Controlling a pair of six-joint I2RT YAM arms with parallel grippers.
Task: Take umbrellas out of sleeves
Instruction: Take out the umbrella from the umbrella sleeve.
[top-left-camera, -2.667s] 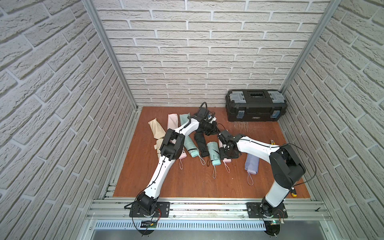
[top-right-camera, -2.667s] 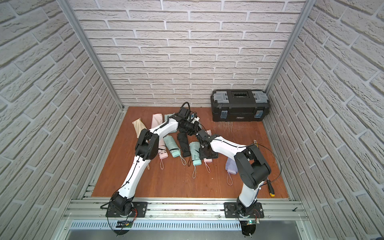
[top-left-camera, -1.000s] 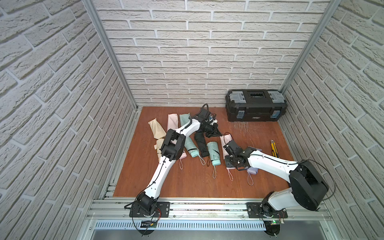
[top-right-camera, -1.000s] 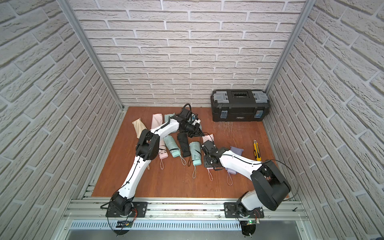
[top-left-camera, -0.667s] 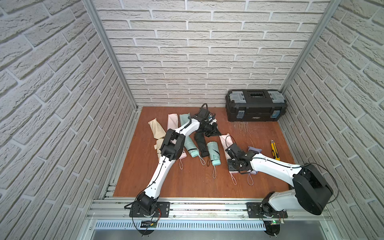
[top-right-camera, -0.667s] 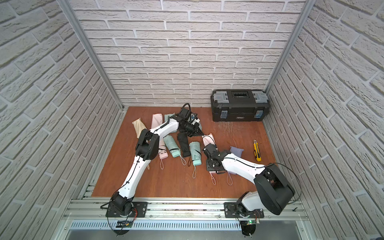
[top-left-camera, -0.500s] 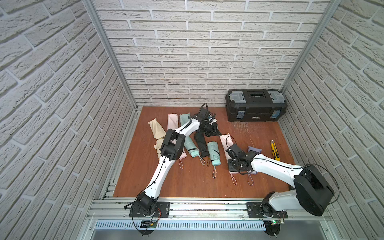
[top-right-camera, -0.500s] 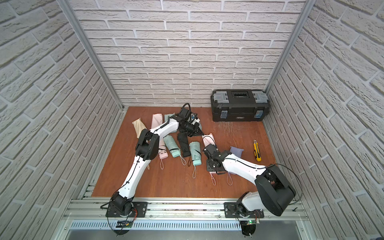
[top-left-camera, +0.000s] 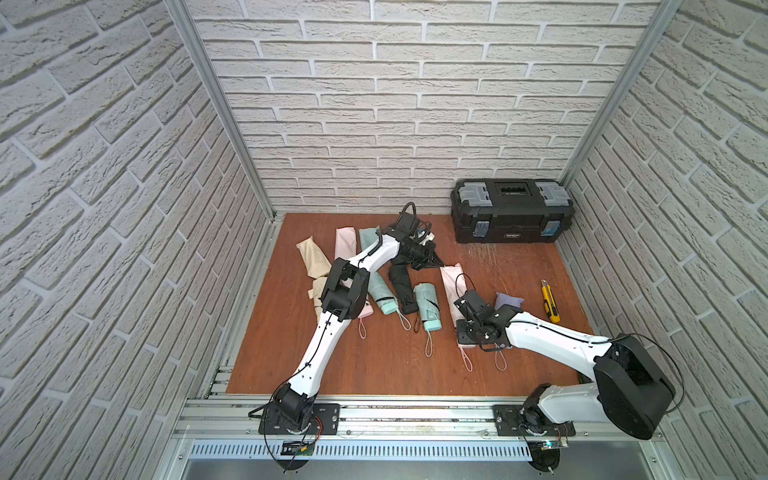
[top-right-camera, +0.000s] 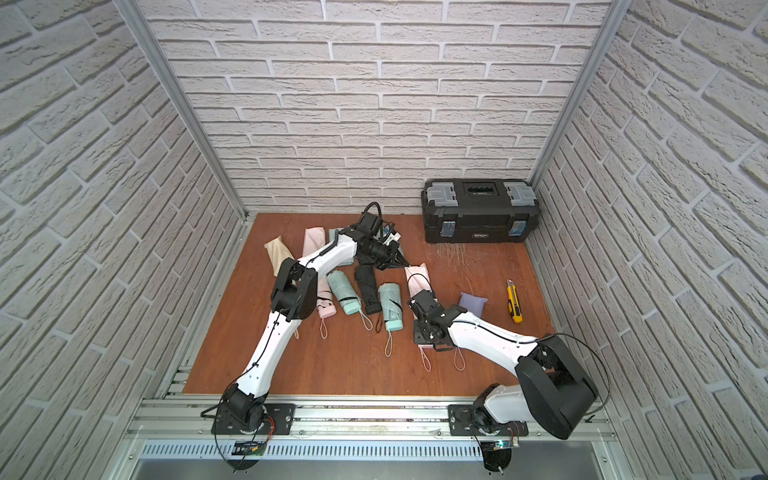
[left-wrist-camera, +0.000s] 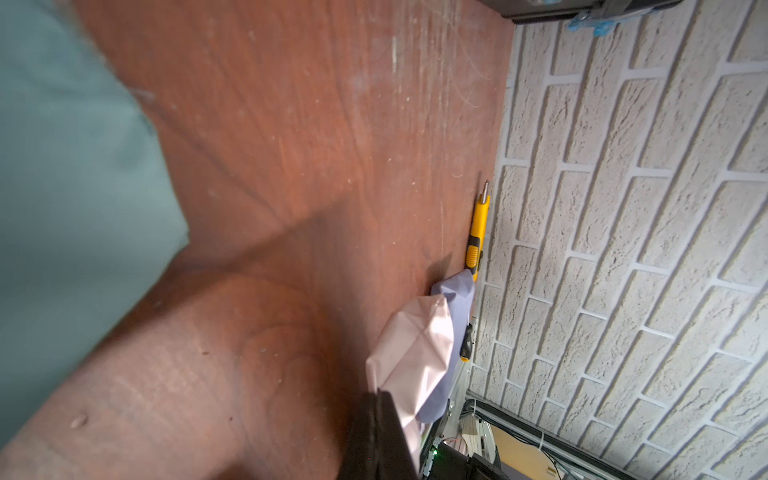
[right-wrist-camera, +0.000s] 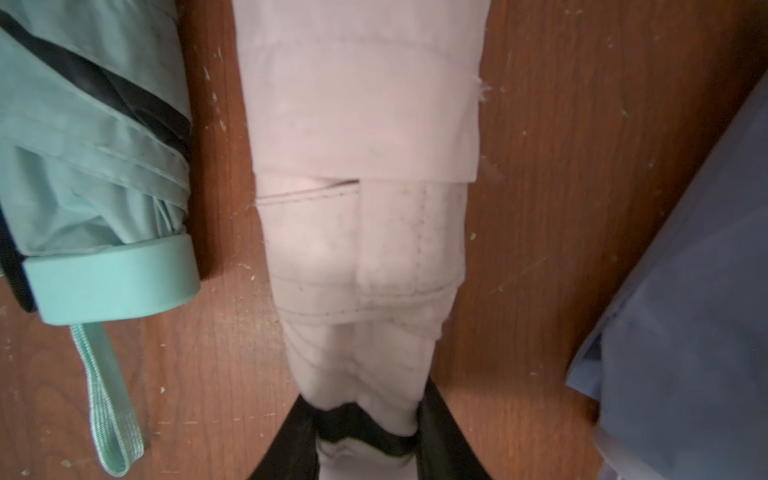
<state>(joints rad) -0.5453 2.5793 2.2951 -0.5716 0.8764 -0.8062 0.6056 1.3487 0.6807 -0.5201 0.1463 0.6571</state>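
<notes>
Right fingers (right-wrist-camera: 440, 432), partly open, clamp pink umbrella (right-wrist-camera: 361, 257) near its handle; it lies on the desk (right-wrist-camera: 540, 208), part-way out of pink sleeve (right-wrist-camera: 357, 104). Left fingers (left-wrist-camera: 374, 436), fully closed, pinch the sleeve's far end. We judge: mid-extraction; next we need a straight pull, sleeve anchored.

I'm seeing toolbox (top-left-camera: 513, 212) sitting back right against the back wall (top-left-camera: 415, 145), utility knife (top-left-camera: 550, 301) lying in front of it. Umbrellas (top-left-camera: 427, 305) lying in a row at centre, sleeves (top-left-camera: 345, 245) behind them. One umbrella (right-wrist-camera: 365, 249) lying right of the row, far end in its sleeve (top-left-camera: 450, 280).
</notes>
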